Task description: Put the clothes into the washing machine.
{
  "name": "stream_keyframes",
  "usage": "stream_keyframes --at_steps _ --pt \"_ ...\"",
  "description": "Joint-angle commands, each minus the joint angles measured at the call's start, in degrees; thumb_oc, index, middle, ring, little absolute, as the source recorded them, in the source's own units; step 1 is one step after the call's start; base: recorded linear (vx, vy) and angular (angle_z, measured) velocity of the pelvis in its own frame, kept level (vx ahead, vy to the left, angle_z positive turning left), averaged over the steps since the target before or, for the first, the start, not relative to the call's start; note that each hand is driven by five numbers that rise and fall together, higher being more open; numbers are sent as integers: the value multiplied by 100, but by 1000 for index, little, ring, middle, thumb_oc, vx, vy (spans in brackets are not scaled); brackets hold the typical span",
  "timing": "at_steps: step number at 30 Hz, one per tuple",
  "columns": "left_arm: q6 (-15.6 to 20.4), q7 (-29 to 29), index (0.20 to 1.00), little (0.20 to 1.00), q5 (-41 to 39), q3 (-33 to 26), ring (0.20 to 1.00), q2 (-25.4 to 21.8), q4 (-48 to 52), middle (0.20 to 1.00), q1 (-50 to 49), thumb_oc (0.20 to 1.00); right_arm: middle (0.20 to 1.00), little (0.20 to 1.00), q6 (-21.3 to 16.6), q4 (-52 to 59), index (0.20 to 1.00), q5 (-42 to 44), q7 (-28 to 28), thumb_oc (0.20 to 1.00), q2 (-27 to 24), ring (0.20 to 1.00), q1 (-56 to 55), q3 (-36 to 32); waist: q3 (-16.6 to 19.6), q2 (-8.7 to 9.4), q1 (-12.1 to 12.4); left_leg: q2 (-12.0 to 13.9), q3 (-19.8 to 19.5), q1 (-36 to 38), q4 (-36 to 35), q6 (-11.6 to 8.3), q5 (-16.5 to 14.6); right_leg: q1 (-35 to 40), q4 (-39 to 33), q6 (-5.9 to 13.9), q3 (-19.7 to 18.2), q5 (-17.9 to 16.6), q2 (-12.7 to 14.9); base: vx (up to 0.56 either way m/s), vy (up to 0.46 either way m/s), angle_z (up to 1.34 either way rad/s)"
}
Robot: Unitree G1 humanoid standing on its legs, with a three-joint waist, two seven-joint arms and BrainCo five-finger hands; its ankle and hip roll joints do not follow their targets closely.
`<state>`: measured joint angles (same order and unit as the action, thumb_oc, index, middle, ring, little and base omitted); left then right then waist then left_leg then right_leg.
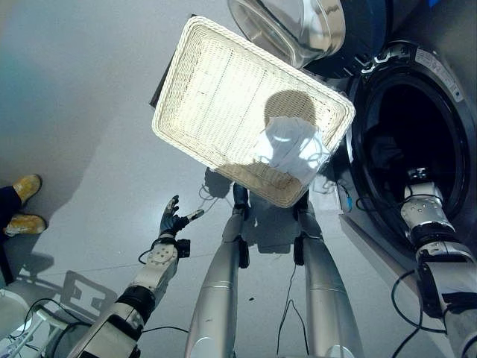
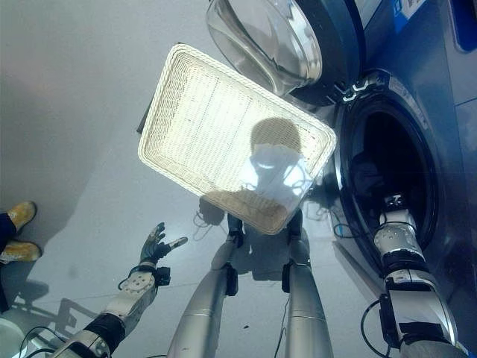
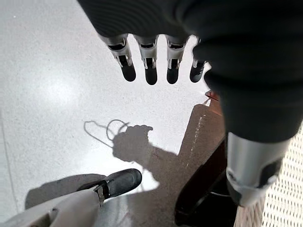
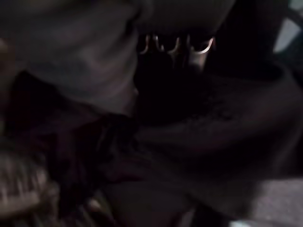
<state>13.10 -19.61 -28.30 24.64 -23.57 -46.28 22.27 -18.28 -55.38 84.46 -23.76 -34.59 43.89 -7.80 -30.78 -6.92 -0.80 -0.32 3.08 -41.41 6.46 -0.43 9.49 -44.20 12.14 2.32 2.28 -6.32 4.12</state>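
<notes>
Right wrist view is dark: cloth folds and the drum's inside lie close before the right hand (image 1: 417, 177), whose fingers I can make out only faintly, so whether it holds or has let go is not to be told; in the eye views that arm reaches through the washing machine (image 1: 440, 97) opening, the hand lost in the dark drum where dark clothes (image 1: 384, 156) seem to lie. To do this step well, push the load deep past the door rim (image 1: 356, 186); withdraw straight along the arm's line, since the rim rings the wrist closely. Outward, the open glass door (image 1: 298, 26) hangs above the wicker basket (image 1: 201, 89), which holds one pale garment (image 1: 291, 145) near its corner by the machine. Left hand (image 1: 173, 218) hovers over bare floor, fingers straight and relaxed, with plenty of free room around it.
</notes>
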Motion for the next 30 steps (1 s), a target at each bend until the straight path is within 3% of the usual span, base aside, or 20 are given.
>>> stream_keyframes --at_steps 1,3,4,5,7,9,10,11,12,13,17,20,21,22,23,24,26,30 --pt "100 26 1000 1000 -26 -183 1000 -50 -301 1000 -169 1000 200 200 -794 -172 200 1936 409 200 -729 200 -421 -509 98 -23 -101 -393 178 235 220 28 -654 -2 351 288 298 287 -251 -2 -60 -3" --pt "157 51 1000 1000 -66 -133 1000 -69 -388 1000 -175 1000 200 200 -871 -230 200 2854 799 200 -765 200 -406 -736 98 -37 -127 -382 182 245 247 6 -665 18 381 275 296 324 -254 12 -64 -3" --pt "164 57 1000 1000 -66 -134 1000 -66 -395 1000 -189 1000 200 200 -994 -84 200 2854 723 200 -719 200 -366 -893 98 -51 -142 -380 182 251 253 -1 -668 30 385 267 294 339 -255 23 -66 -2" --pt "169 48 1000 1000 -64 -110 1000 -66 -387 1000 -210 1000 200 200 -1336 216 200 2854 568 200 -635 200 -325 -1080 98 -64 -152 -382 177 255 270 -14 -675 43 394 253 292 363 -257 30 -51 -2" --pt "197 16 1000 1000 -90 -51 1000 -65 -346 1000 -263 1000 200 200 -2485 1097 200 2854 394 200 -440 200 -217 -1361 98 -101 -175 -373 177 274 280 -52 -684 72 417 226 288 425 -265 30 -41 -9" --pt "170 -41 1000 1000 -57 3 1000 -36 -239 1000 -297 1000 715 715 -3285 1967 715 2854 461 715 -243 715 -108 -1447 98 -177 -196 -369 196 267 295 -86 -659 63 469 192 275 483 -277 39 -23 -18" --pt "170 -41 1000 1000 -57 3 1000 -36 -239 1000 -297 1000 715 715 -3285 1967 715 2854 461 715 -243 715 -108 -1447 98 -177 -196 -369 196 267 295 -86 -659 63 469 192 275 483 -277 33 -10 -27" --pt "149 -41 1000 1000 -86 9 1000 -16 -211 1000 -296 1000 881 881 -3630 2303 881 2854 440 881 -198 881 0 -1435 98 -225 -203 -370 206 223 295 -94 -598 13 490 162 258 469 -285 21 -2 -20" --pt "142 -34 1000 1000 -102 19 1000 -2 -211 1000 -308 1000 1000 1000 -3733 2391 1000 2854 429 1000 -185 1000 28 -1421 98 -246 -207 -374 199 265 295 -104 -633 46 514 162 248 532 -287 23 16 -27" --pt "126 -5 1000 1000 -158 16 1000 43 -194 1000 -282 1000 1000 1000 -4099 2642 1000 2854 258 1000 -149 1000 224 -1314 98 -322 -201 -368 208 200 284 -125 -545 -17 542 111 238 535 -303 44 27 -17" --pt "148 -55 1000 1000 -154 71 1000 187 -105 1000 -337 1000 1000 1000 -4380 2916 1000 2854 -91 1000 -68 1000 400 -1079 98 -428 -189 -365 218 175 283 -166 -504 -51 617 41 235 624 -323 36 17 -10" --pt "183 -83 1000 1000 -126 117 1000 301 -58 1000 -409 1000 1000 1000 -4214 2930 1000 2854 -212 1000 62 1000 387 -932 98 -492 -171 -365 226 164 279 -191 -461 -44 654 -3 248 675 -321 35 11 -7" --pt "192 -77 1000 1000 -129 128 1000 326 -56 1000 -423 1000 1000 1000 -4064 2928 1000 2854 -259 1000 122 1000 367 -883 98 -510 -164 -364 229 157 285 -196 -455 -53 673 -11 252 690 -317 38 7 -6" --pt "194 -71 1000 1000 -142 156 1000 348 -56 1000 -444 1000 1000 1000 -3577 2846 1000 2854 -323 1000 203 1000 311 -816 98 -520 -164 -363 233 174 292 -201 -464 -45 711 -19 263 728 -304 29 4 -4" --pt "194 -71 1000 1000 -142 156 1000 348 -56 1000 -444 1000 1000 1000 -3577 2846 1000 2854 -323 1000 203 1000 311 -816 98 -520 -164 -363 233 174 292 -201 -464 -45 711 -19 263 728 -304 46 14 -3" --pt "86 -63 1000 1000 -158 158 1000 352 27 1000 -460 1000 1000 1000 -1250 2186 1000 2854 -113 1000 241 1000 116 -463 98 -503 -152 -374 247 130 354 -204 -447 -77 774 -50 284 737 -308 45 12 0" --pt "98 -77 1000 1000 -163 179 1000 339 76 1000 -518 1000 1000 1000 -212 1721 1000 2854 -27 1000 183 1000 77 -115 98 -467 -132 -364 257 111 397 -197 -482 -88 818 -66 281 785 -337 18 0 5" --pt "243 -35 1000 1000 -182 213 1000 315 -120 1000 -471 1000 1000 1000 -169 1238 1000 2854 149 1000 345 1000 -130 -242 98 -375 -130 -343 268 71 418 -202 -506 -113 840 -50 340 777 -328 3 -35 0"
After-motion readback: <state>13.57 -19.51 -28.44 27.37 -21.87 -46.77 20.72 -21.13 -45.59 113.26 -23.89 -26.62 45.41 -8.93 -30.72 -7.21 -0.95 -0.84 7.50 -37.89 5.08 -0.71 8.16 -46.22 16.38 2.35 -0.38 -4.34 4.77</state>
